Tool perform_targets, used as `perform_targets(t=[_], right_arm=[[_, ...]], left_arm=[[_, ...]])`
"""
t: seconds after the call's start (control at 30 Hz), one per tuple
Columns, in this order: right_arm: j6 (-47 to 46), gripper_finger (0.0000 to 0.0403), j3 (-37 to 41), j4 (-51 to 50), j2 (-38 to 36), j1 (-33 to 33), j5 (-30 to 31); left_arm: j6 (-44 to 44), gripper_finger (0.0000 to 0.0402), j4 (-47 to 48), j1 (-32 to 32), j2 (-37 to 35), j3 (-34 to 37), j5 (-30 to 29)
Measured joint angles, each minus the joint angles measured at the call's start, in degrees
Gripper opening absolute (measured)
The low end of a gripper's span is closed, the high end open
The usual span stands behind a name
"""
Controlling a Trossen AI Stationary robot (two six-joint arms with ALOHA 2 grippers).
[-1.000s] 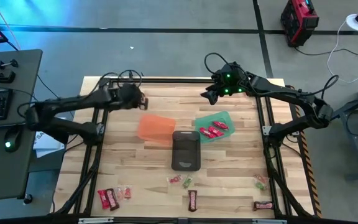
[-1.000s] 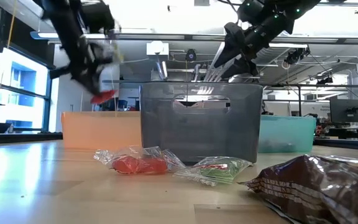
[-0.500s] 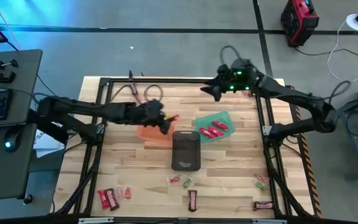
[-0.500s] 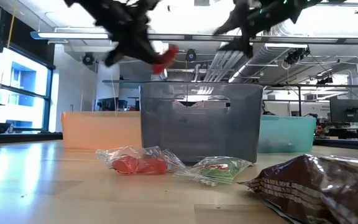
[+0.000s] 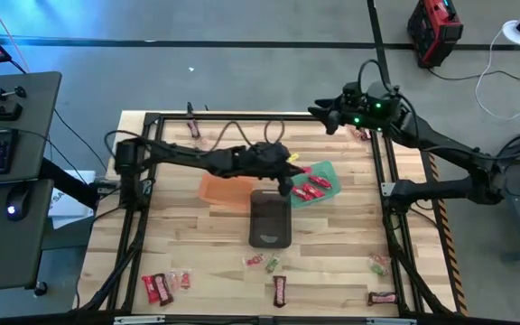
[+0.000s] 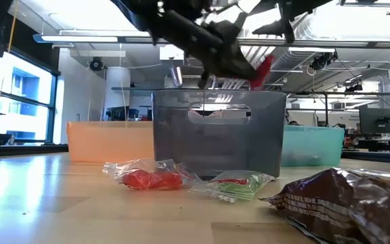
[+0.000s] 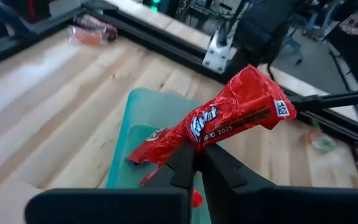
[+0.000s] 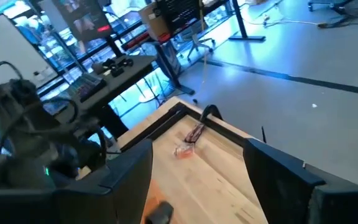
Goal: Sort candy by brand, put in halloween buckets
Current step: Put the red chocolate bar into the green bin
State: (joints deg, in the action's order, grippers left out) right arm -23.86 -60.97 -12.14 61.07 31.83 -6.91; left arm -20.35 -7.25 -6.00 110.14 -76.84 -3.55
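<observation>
As seen from above, left tool hangs at the green bucket's edge; right tool, fingers apart, waits near the table's far right corner. Low view: red candy aloft above grey bucket. Left wrist: fingers clamped on red candy over the green bucket.

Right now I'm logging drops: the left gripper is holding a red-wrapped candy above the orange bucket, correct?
Not quite. The left gripper holds the red-wrapped candy above the green bucket, not the orange one, as the left wrist view shows.
</observation>
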Motion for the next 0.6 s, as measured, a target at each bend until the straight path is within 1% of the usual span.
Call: perform_targets(t=[0.07, 0.17, 0.23, 0.37, 0.47, 0.6], right_arm=[[-0.3, 0.0245, 0.0, -0.7, 0.1, 0.0, 0.4], [-0.2, 0.0245, 0.0, -2.3, 0.1, 0.0, 0.4], [-0.2, 0.0245, 0.0, -3.5, 0.1, 0.0, 0.4], [-0.1, 0.0245, 0.0, -5.1, 0.1, 0.0, 0.4], [1.6, 0.0245, 0.0, -5.5, 0.1, 0.0, 0.4], [3.4, 0.0245, 0.0, -6.6, 0.1, 0.0, 0.4]], left_arm=[[-0.5, 0.0020, 0.4, -0.1, 2.6, -1.5, 0.1], [-0.6, 0.0041, 0.7, -0.1, 5.6, -3.6, 2.9], [-1.4, 0.0064, 0.4, -0.1, 6.8, -4.8, 4.9], [-1.0, 0.0126, 2.1, 0.5, 7.4, -6.2, 5.0], [0.8, 0.0171, 8.3, 0.0, 5.9, -7.5, 4.8], [1.1, 0.0211, 23.5, -1.4, 0.1, -8.7, 7.0]])
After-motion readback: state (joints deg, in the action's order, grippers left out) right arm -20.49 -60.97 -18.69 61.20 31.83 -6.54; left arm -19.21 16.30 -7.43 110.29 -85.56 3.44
